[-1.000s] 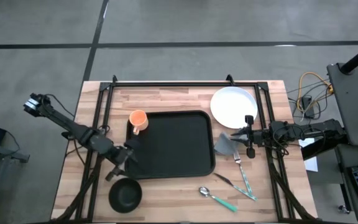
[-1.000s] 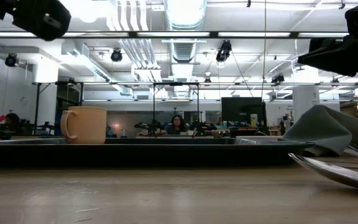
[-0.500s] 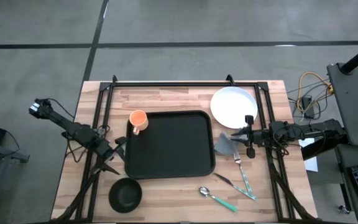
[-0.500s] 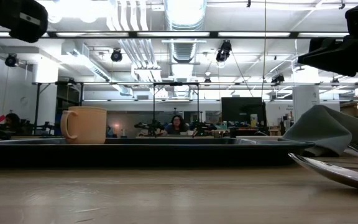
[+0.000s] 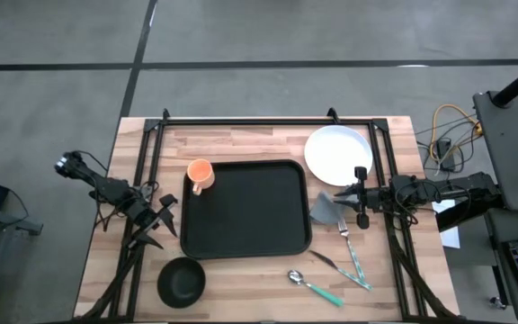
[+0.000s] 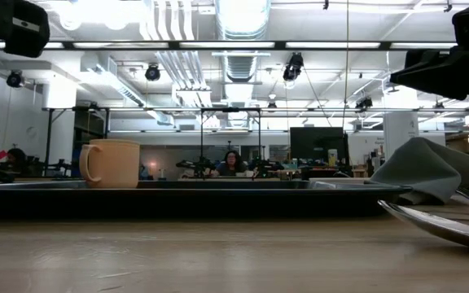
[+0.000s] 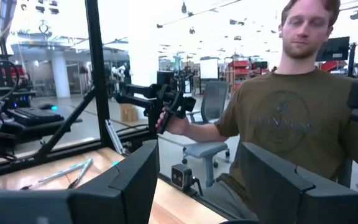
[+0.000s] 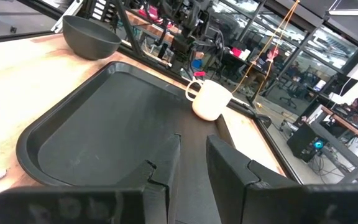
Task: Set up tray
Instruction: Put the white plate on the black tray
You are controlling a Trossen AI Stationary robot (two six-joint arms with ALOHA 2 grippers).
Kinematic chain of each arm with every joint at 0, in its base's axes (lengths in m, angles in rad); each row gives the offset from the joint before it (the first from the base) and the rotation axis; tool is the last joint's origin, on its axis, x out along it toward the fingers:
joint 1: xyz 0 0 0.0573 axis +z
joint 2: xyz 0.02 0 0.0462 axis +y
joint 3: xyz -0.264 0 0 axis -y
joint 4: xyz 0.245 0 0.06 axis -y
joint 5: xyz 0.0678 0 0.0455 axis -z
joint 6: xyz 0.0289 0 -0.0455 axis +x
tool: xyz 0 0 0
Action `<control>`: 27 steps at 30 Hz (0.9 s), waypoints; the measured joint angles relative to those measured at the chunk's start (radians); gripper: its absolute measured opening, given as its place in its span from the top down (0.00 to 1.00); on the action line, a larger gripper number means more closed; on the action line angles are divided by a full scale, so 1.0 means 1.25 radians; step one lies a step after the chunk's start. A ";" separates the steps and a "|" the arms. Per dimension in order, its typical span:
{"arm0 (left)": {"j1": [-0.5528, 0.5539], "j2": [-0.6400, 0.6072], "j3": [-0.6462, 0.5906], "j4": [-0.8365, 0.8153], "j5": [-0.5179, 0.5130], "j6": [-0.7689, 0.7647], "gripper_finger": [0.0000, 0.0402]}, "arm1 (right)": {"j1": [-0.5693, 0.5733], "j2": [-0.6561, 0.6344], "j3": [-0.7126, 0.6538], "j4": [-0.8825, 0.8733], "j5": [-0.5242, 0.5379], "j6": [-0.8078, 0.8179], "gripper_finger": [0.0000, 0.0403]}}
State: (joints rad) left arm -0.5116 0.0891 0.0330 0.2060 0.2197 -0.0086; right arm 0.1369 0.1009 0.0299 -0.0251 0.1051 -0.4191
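1. High view: the tray (image 5: 245,209) lies at the centre of the frame on the wooden table (image 5: 259,144), its long sides running left to right.
2. An orange mug (image 5: 200,175) stands in the tray's upper-left corner; a black bowl (image 5: 182,280) sits below its lower-left corner.
3. To the upper right of the tray is a white plate (image 5: 338,153); a grey napkin (image 5: 324,209) lies against the tray's right edge.
4. A fork (image 5: 351,245) and a spoon (image 5: 313,285) lie at the lower right of the frame.
5. The left gripper (image 5: 165,216) is just left of the tray, fingers half open, holding nothing.
6. The right gripper (image 5: 360,195) is right of the tray, above the napkin; its fingers (image 8: 229,168) stand slightly apart, empty.
7. Left wrist view: a seated person (image 7: 284,118) shows beyond the table.
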 joint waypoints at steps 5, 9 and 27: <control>0.000 -0.036 -0.018 -0.003 0.000 0.009 0.50 | 0.000 0.000 0.000 0.004 0.000 0.000 0.83; 0.000 -0.042 -0.018 -0.012 0.000 0.018 0.50 | 0.000 0.000 0.000 0.022 0.000 0.000 0.83; 0.001 -0.039 -0.018 -0.013 0.000 0.021 0.50 | 0.000 0.000 0.000 0.161 -0.003 0.168 0.83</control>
State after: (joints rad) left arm -0.5110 0.0406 0.0105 0.1902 0.2195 0.0174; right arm 0.1368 0.1005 0.0299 0.1763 0.1009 -0.2095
